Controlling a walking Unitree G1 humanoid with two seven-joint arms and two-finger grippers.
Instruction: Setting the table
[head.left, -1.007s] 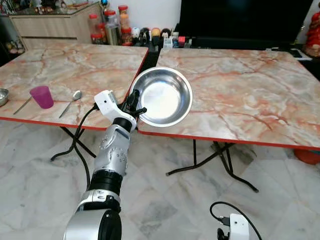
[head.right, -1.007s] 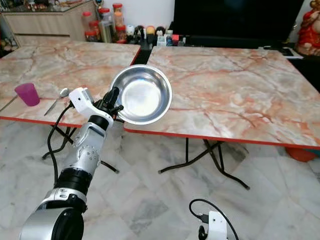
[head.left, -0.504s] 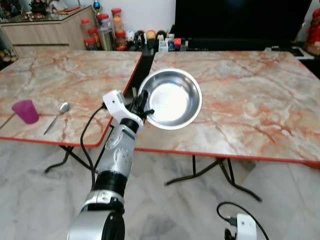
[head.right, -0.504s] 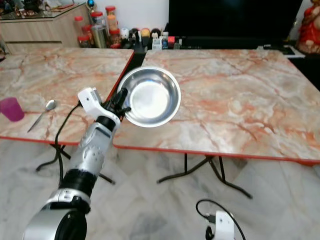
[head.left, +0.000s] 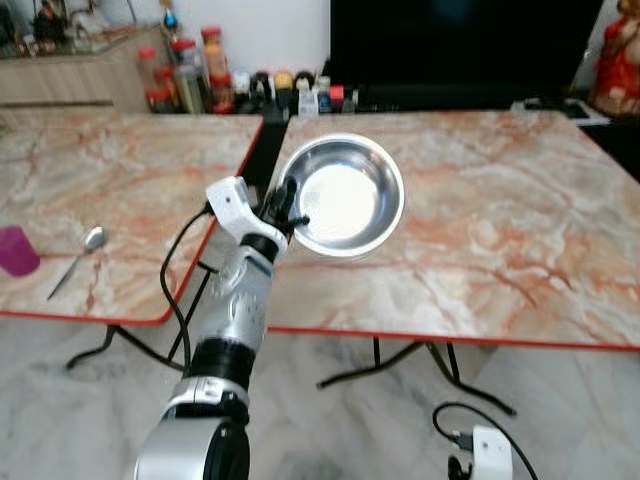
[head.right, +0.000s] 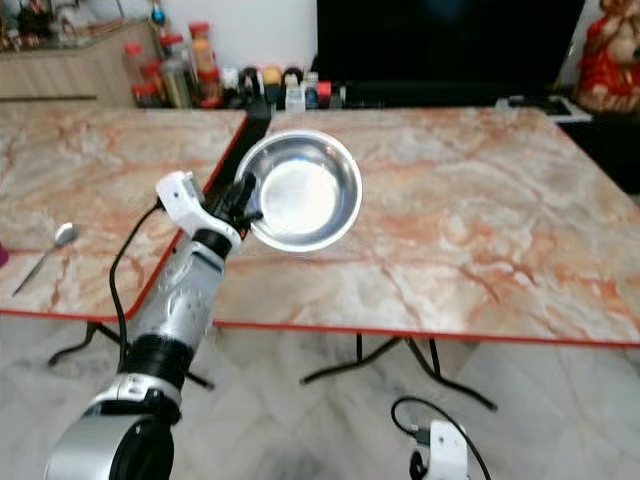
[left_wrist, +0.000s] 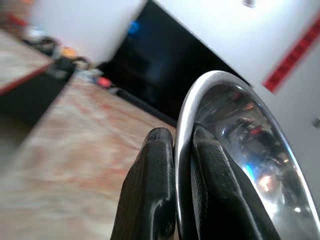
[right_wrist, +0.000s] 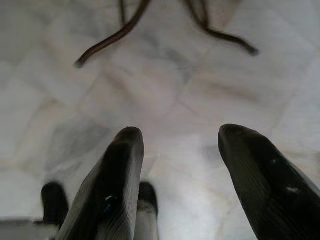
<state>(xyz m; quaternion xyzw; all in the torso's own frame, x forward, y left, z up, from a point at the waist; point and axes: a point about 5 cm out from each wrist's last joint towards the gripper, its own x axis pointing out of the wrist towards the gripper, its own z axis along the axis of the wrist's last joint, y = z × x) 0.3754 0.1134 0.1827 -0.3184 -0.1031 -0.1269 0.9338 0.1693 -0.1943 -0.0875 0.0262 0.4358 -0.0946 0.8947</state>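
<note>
My left gripper (head.left: 285, 205) is shut on the rim of a shiny steel bowl (head.left: 345, 195), holding it tilted above the near left corner of the right marble table (head.left: 500, 200). In the left wrist view both black fingers (left_wrist: 155, 190) pinch the bowl's rim (left_wrist: 225, 125). A spoon (head.left: 75, 262) and a purple cup (head.left: 15, 250) lie on the left marble table (head.left: 120, 190). My right gripper (right_wrist: 175, 165) hangs open over the floor, with nothing between its fingers.
The two tables stand side by side with a narrow gap (head.left: 262, 150) between them. Jars and bottles (head.left: 185, 70) line a counter at the back, next to a dark TV screen (head.left: 470, 45). Table legs (head.left: 400, 360) and a cable cross the marble floor below.
The camera has moved forward and to the right, so the cup and spoon slid toward the left edge. The left gripper still holds the bowl, now over the right table's corner.
</note>
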